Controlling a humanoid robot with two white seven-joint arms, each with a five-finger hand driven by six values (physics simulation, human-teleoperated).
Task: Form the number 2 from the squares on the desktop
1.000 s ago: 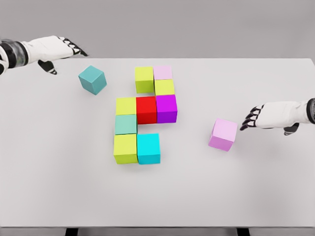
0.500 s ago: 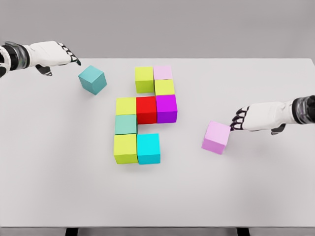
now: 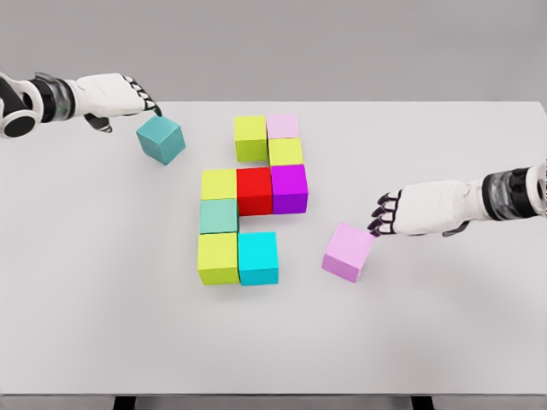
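Pushing the pink cube [image 3: 348, 253], the right hand [image 3: 408, 213] sets loosely curled fingertips on its right top edge; next, slide it beside the cyan cube [image 3: 258, 258]. Farther off, the left hand [image 3: 115, 94], fingers extended, touches the teal cube [image 3: 160, 139].

The table [image 3: 444, 342] is rendered as a smooth, matt pale-grey surface. The cubes, such as the pink cube [image 3: 348, 253] and the teal cube [image 3: 160, 139], are shown with plain matt, plastic-like faces. The right hand [image 3: 408, 211] is finished in smooth white plastic with dark joints.
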